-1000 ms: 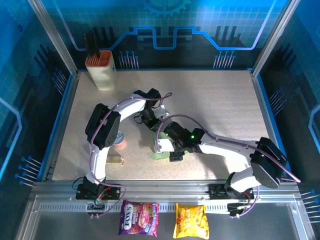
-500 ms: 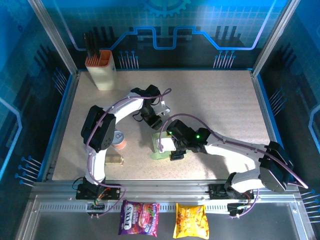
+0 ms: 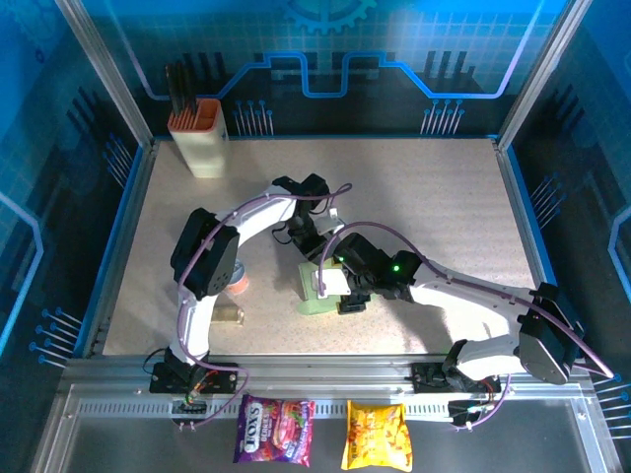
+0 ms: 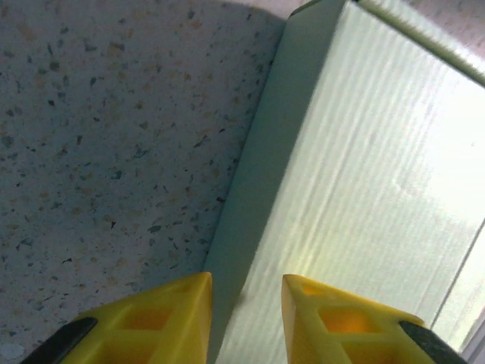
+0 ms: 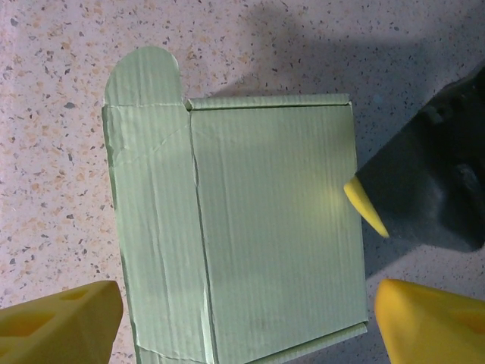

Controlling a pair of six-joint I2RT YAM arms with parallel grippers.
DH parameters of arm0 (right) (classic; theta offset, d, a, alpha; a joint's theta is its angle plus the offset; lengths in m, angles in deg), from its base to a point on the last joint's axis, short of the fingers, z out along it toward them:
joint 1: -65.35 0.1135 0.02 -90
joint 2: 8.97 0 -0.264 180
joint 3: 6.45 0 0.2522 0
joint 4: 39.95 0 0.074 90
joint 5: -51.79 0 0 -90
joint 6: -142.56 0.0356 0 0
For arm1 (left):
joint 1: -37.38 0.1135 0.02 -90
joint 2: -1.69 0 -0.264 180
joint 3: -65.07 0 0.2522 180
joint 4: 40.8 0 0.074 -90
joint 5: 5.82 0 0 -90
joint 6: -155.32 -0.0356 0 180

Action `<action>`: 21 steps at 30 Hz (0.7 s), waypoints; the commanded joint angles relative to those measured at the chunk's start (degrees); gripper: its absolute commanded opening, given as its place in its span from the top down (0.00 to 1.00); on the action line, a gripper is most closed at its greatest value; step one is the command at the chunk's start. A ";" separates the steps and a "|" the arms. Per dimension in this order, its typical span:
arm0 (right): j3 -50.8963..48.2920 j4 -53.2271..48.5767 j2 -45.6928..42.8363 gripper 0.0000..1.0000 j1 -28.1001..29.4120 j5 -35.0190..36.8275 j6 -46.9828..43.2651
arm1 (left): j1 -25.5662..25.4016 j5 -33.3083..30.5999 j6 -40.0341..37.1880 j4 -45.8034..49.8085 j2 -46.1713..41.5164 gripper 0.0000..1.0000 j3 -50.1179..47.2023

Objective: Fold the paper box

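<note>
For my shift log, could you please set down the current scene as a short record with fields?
Paper box: folded up, lying on the table
Loose part: a long flap with a rounded end tab, sticking out along one side
Left gripper: partly open, fingers at the box's side edge
Right gripper: open wide, fingers spread to either side of the box
Far left corner: cream holder with orange rim
Near ledge: purple snack packet, yellow snack packet
</note>
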 commanded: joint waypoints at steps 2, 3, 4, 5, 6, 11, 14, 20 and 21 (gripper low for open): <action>0.08 -1.46 -0.06 0.13 -0.52 -1.16 0.21 | 0.00 -1.55 -1.34 1.70 0.90 0.78 0.00; 0.13 -1.48 -0.05 0.13 -0.52 -1.43 0.20 | 0.00 -1.63 -1.39 1.52 0.90 0.80 0.01; 0.15 -1.59 0.04 0.13 -0.43 -1.69 0.24 | 0.00 -1.81 -1.31 1.38 0.91 0.81 -0.02; 0.21 -1.66 0.17 0.13 -0.43 -1.88 0.29 | 0.00 -1.87 -1.32 1.17 0.90 0.83 -0.03; 0.22 -1.81 0.26 0.13 -0.37 -2.13 0.31 | 0.00 -1.98 -1.35 1.04 0.88 0.84 -0.06; 0.11 -2.22 1.27 0.12 0.59 -2.47 -0.20 | 0.00 -3.72 -1.59 0.35 0.89 0.89 -0.61; -0.07 -1.93 2.11 0.11 1.14 -2.70 -0.38 | 0.06 -4.50 -1.72 0.03 0.84 0.91 -0.82; -0.06 -0.86 3.85 0.09 1.99 -2.47 -0.53 | 0.26 -5.17 -1.95 -1.06 0.52 0.95 -1.59; -0.07 -0.78 4.14 0.09 2.01 -2.34 -0.53 | 0.34 -5.39 -1.91 -1.13 0.47 0.96 -1.61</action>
